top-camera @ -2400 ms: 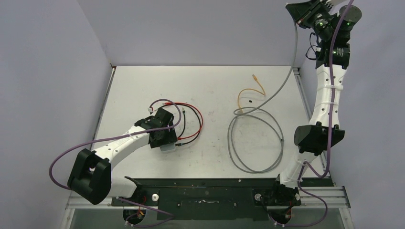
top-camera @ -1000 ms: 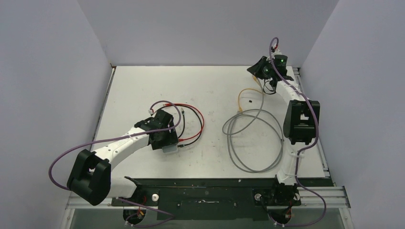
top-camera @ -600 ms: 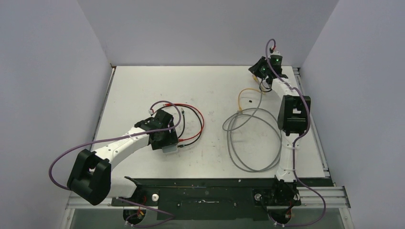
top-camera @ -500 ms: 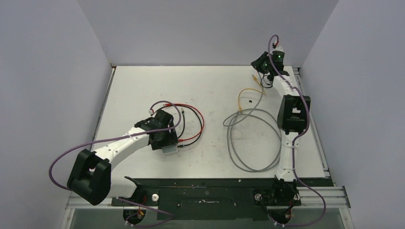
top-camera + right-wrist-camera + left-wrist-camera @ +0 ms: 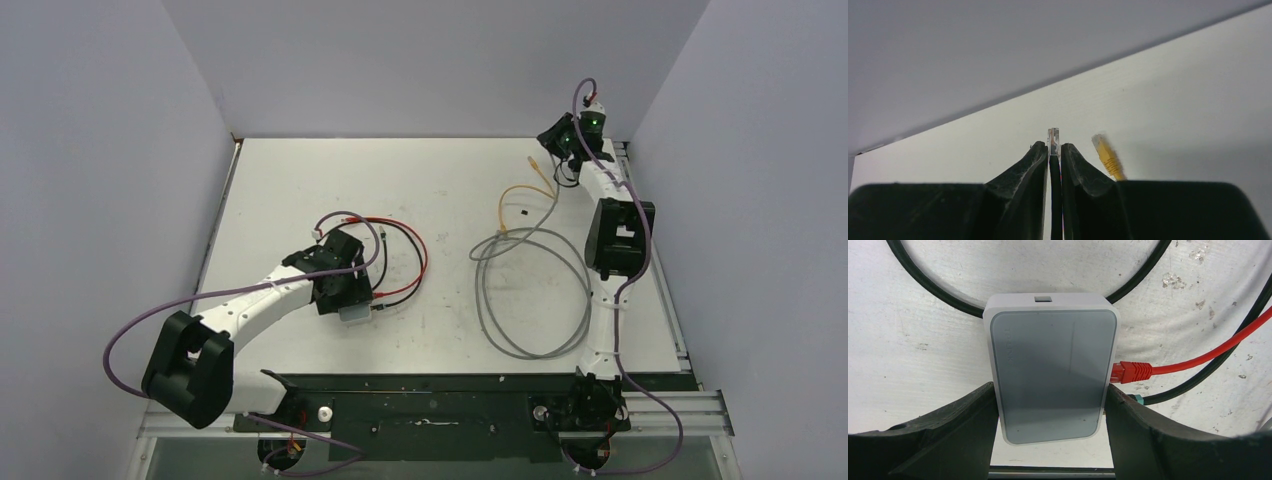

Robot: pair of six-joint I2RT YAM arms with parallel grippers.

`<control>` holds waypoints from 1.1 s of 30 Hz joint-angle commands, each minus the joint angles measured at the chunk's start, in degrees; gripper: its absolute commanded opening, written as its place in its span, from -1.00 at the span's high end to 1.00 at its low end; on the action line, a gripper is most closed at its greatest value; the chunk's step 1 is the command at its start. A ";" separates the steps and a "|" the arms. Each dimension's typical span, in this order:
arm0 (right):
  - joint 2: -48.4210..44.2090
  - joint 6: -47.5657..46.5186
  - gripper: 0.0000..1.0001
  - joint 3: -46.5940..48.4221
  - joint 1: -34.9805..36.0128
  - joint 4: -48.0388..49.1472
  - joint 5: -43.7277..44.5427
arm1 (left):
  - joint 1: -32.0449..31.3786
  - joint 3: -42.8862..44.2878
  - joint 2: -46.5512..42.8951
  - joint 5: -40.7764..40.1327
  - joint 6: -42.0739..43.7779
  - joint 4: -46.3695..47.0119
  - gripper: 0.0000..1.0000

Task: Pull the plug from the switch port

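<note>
The switch (image 5: 1053, 375) is a pale grey-blue box lying flat on the table; it also shows in the top view (image 5: 356, 312). My left gripper (image 5: 1050, 392) is shut on its two long sides, seen from above at the table's left middle (image 5: 348, 298). A red plug (image 5: 1130, 371) sits in the switch's right edge, with a black cable's teal-tipped plug (image 5: 1135, 399) just below it. My right gripper (image 5: 553, 140) is at the back right, shut on a clear plug (image 5: 1053, 136) of the grey cable (image 5: 530, 290), held above the table.
A yellow cable (image 5: 520, 195) lies at the back right, its plug (image 5: 1108, 156) near my right fingers. The red cable (image 5: 405, 235) and black cable (image 5: 383, 262) loop behind the switch. A small black bit (image 5: 526, 213) lies by the grey coil. Walls close three sides.
My right arm came down from high above to the back right of the table with the grey cable's plug, then shifted slightly right. The left arm and the switch have not moved.
</note>
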 commanded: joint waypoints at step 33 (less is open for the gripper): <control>-39.08 -11.61 -0.82 -32.77 12.69 -26.45 5.53 | 0.51 1.54 0.07 0.36 0.84 3.59 1.00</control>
